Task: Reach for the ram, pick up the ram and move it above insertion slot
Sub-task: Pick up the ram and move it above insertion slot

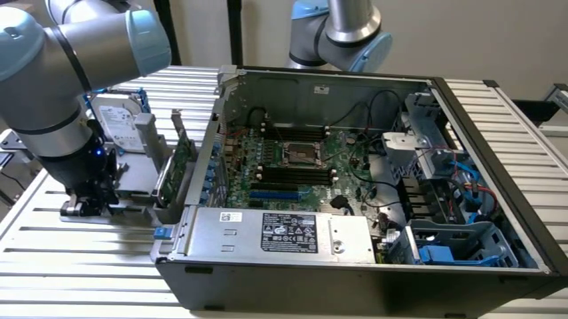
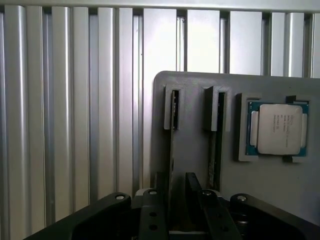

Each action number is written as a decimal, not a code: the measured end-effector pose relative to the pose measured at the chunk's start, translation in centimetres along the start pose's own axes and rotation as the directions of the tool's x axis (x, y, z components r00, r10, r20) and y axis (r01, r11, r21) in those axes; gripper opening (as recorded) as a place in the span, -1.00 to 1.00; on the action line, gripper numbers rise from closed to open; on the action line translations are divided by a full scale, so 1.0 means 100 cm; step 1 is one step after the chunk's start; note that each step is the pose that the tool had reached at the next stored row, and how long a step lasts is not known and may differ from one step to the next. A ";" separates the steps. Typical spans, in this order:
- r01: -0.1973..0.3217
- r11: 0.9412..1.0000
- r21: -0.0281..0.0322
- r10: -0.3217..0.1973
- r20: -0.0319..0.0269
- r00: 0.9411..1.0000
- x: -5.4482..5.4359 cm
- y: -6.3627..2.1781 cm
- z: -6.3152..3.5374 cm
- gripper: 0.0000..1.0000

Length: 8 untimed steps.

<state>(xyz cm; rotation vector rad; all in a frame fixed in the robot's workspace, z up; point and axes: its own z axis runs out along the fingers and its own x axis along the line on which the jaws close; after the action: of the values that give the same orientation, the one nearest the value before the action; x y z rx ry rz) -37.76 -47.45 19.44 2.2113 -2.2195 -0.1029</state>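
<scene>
In the outer slot of the grey holder plate (image 2: 192, 100), the one nearest the holder's edge, the ram (image 2: 173, 112) stands on its long edge. In the wrist view it shows as a thin dark strip running along the slot. The gripper (image 2: 175, 176) is low over the holder, at the end of that slot. Its two black fingers (image 2: 161, 192) stand apart, one on each side of the ram, with a gap between them and the stick, so the claw is spread and not clamped.

A second stick (image 2: 218, 122) stands on edge in the holder's neighbouring slot, parallel to the first. Beyond that slot, a processor chip (image 2: 279, 129) lies flat in a square pocket of the holder, its metal lid facing up. The holder rests on a table of aluminium slats (image 2: 60, 100).

In the exterior view the grey arm (image 1: 53, 100) reaches straight down onto the holder. At the holder's far end a hard drive (image 1: 117, 126) leans upright. A wider green card (image 1: 182, 159) stands along the side of the holder nearest the open computer case (image 1: 355, 286), and the case lies just beside the holder, at the exterior view's right. Inside the case are a motherboard (image 1: 293, 166) and a labelled power supply (image 1: 284, 232). Behind the case, well apart from the holder, stands another arm (image 1: 342, 33).
</scene>
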 end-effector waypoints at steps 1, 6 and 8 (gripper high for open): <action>0.000 1.000 0.000 0.000 0.000 1.000 0.000 -0.0001 0.0000 -0.39; 0.000 1.000 0.000 0.000 0.001 1.000 0.000 -0.0002 0.0003 -0.39; 0.000 1.000 0.000 0.000 0.001 1.000 0.000 -0.0002 0.0003 -0.56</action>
<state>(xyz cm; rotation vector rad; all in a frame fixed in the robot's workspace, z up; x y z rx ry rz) -37.75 -47.49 19.42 2.2115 -2.2198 -0.1041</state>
